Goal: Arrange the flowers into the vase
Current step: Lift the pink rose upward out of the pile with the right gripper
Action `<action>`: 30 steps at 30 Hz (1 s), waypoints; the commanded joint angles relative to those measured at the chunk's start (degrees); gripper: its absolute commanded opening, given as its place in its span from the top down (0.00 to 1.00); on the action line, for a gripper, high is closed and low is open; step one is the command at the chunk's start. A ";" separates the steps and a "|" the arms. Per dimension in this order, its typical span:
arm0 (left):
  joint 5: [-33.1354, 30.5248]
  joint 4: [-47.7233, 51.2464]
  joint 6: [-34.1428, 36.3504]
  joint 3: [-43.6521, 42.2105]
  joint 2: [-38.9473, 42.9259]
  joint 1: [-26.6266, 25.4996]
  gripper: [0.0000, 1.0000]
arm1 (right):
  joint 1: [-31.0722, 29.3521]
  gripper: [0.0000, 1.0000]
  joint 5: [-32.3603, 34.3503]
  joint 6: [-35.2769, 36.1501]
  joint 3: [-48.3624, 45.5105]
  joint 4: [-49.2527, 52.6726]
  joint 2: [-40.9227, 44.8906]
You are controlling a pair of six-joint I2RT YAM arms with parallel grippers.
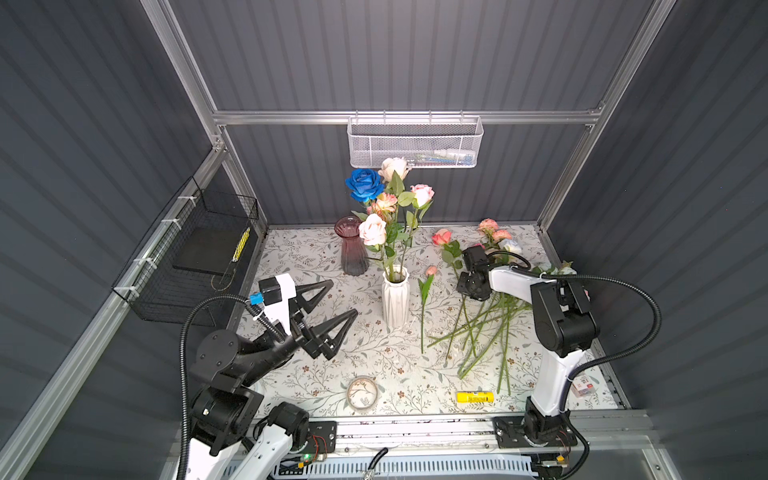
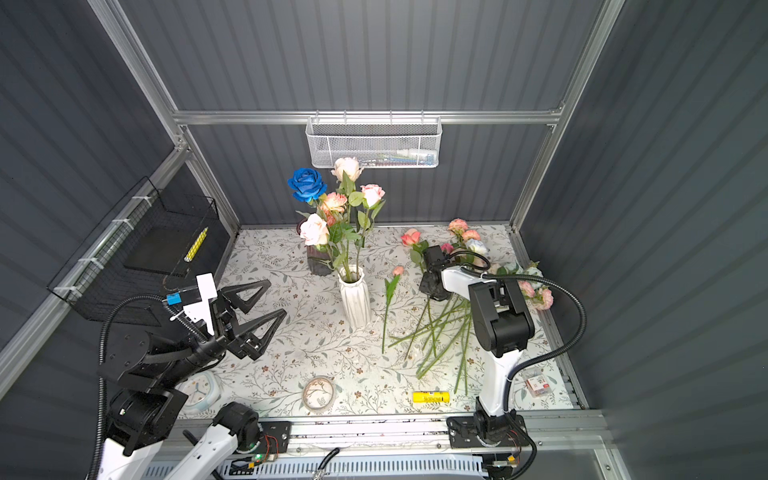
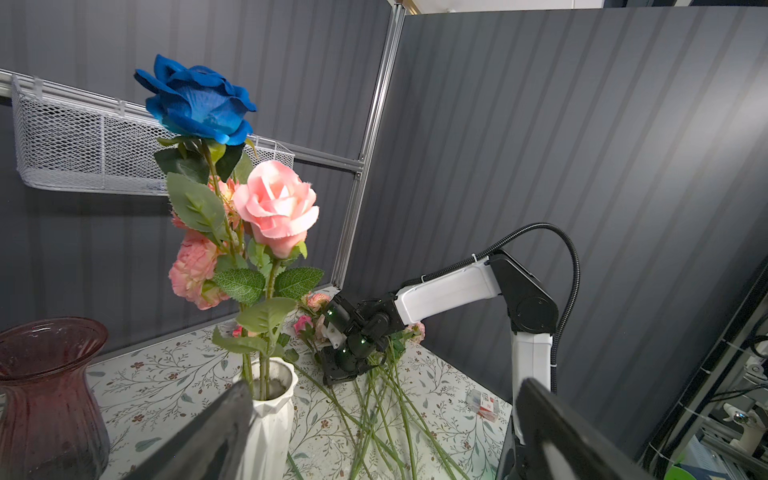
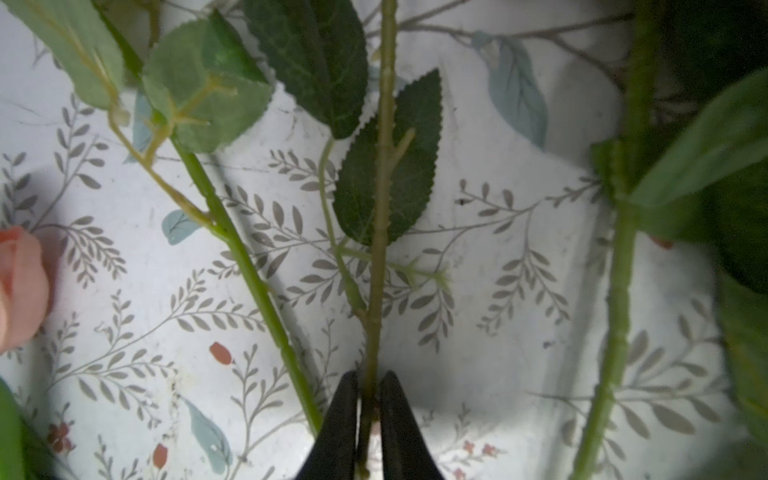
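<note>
A white ribbed vase point(image 1: 395, 301) point(image 2: 355, 299) point(image 3: 270, 411) stands mid-table and holds several flowers: a deep blue rose point(image 1: 365, 184) point(image 3: 199, 104), a pink rose point(image 3: 276, 208), cream and peach ones. More flowers lie in a loose pile point(image 1: 486, 328) at the right, stems pointing to the front. One pink bud point(image 1: 431, 271) lies alone beside the vase. My right gripper point(image 1: 473, 291) point(image 4: 369, 376) is down on the pile, shut on a thin green stem point(image 4: 380, 232). My left gripper point(image 1: 343, 297) point(image 2: 276, 297) point(image 3: 382, 395) hovers left of the vase, open and empty.
A dark red glass vase point(image 1: 352, 247) stands behind and left of the white one. A tape roll point(image 1: 362, 392), a yellow tube point(image 1: 475, 397) and a small box point(image 1: 582, 386) lie near the front edge. A black wire basket point(image 1: 195, 257) hangs left; a white mesh basket point(image 1: 415, 143) hangs at the back.
</note>
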State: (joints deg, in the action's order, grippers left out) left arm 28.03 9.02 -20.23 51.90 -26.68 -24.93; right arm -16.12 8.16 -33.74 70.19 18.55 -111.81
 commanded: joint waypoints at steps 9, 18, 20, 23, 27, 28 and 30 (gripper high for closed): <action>0.10 0.21 -0.22 1.63 -0.10 -0.12 0.00 | 0.30 1.00 -4.65 4.10 -11.44 -13.99 15.47; 0.28 0.36 0.19 2.60 -0.66 -0.11 0.00 | -1.30 1.00 -10.35 3.76 -26.85 -28.88 40.68; 0.18 0.51 0.35 2.72 -0.75 -0.12 0.00 | -2.40 1.00 -11.11 3.94 -28.51 -30.84 45.92; -0.05 0.76 0.45 2.80 -0.94 -0.12 0.00 | -5.44 1.00 -11.60 5.83 -28.30 -31.74 53.26; -0.21 0.92 0.51 2.95 -0.94 -0.12 0.00 | -10.73 1.00 -11.97 9.99 -25.36 -32.87 59.44; -0.30 1.06 0.60 2.94 -0.92 -0.07 0.00 | -11.88 1.00 -12.35 11.02 -24.29 -33.40 60.39; -0.61 1.32 0.72 2.94 -0.71 -0.12 0.00 | -14.59 1.00 -13.05 12.63 -22.35 -35.41 61.48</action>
State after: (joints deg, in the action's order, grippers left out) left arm 28.01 9.45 -20.18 53.21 -27.40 -24.93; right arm -28.12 -3.14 -25.39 44.64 -12.47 -51.79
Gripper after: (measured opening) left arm 0.997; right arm 0.058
